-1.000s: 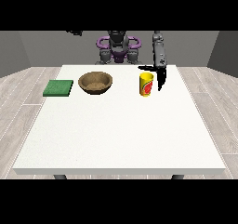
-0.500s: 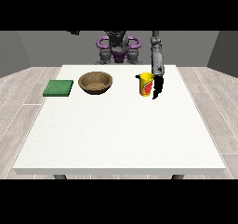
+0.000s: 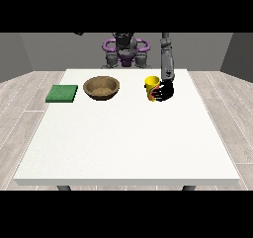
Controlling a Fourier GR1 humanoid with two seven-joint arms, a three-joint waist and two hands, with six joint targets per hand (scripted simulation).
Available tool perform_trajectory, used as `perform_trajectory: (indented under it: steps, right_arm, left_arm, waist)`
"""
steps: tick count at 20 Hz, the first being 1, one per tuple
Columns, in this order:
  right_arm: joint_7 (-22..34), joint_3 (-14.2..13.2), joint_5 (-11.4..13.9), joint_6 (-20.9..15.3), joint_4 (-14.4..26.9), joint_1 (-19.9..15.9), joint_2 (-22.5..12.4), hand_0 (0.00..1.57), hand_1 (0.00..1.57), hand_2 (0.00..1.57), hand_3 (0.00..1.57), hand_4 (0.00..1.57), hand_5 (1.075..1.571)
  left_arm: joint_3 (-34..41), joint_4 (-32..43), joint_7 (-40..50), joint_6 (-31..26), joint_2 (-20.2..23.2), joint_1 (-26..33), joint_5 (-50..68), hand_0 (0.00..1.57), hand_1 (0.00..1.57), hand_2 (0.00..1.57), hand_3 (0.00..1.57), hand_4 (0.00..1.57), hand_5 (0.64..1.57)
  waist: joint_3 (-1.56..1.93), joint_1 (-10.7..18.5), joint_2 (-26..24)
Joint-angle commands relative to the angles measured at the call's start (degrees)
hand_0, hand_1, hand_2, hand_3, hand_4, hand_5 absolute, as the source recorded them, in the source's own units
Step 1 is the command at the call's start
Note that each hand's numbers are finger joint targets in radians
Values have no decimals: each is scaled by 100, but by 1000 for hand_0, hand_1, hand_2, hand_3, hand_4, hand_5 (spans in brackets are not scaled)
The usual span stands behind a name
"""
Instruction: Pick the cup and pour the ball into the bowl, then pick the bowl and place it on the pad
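Three things wait on the table: a green pad far left, a brown bowl just right of it, and a yellow cup further right, all along the far half. The ball cannot be seen; it is presumably inside the cup.

The hand at the view's right is against the cup's right side, its dark fingers curled round the cup wall with red showing between them. The cup stands upright on the table, apparently not lifted. The other hand is out of sight.

The step in hand looks like securing the cup before the lift. To do it well, the grasp should sit around the cup's middle, so the cup does not tip when it leaves the table. Lift straight up, keeping the mouth level so the ball stays inside. Then carry left until the rim is over the bowl's centre, not its edge, and tilt slowly towards the bowl. A hurried tilt could send the ball past the far rim. The bowl and pad are near each other, so the later move is brief.
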Motion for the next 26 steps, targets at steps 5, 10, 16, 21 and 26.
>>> perform_trajectory:
  steps: [5, 10, 16, 21, 26]
  right_arm:
    - [72, -183, -170, 124, 572, 179, -19, 0, 0, 0, 0, 185, 1557]
    - [96, -80, -55, 71, 979, 74, 44, 0, 0, 0, 0, 238, 1560]
    - [-609, -79, 127, 363, 1278, 182, 178, 0, 0, 0, 0, 292, 1561]
    - [-240, 35, -9, 396, 1198, -15, 66, 0, 0, 0, 0, 332, 1563]
    - [-213, -196, -58, 310, 1733, -410, -56, 0, 0, 0, 0, 337, 1564]
  left_arm:
    - [-661, -26, 1018, 1066, 15, -550, -878, 1354, 1354, 1571, 1571, 1118, 1499]
    - [-1394, 0, 2044, 2062, -296, -1064, -1831, 1394, 1394, 1571, 1571, 1096, 1526]
    - [-1911, 248, 2968, 3156, -360, -1509, -2836, 1425, 1425, 1571, 1571, 1010, 1558]
    - [-2176, 646, 3974, 3350, -450, -2101, -3412, 1415, 1415, 1571, 1571, 971, 1562]
    - [-2918, 1092, 4747, 4114, -469, -2303, -4632, 1370, 1370, 1571, 1571, 805, 1567]
  waist:
    - [-9, 202, -790]
    - [-5, 242, -1105]
    - [-6, 211, -857]
    - [-9, 34, -893]
    - [0, 268, -1011]
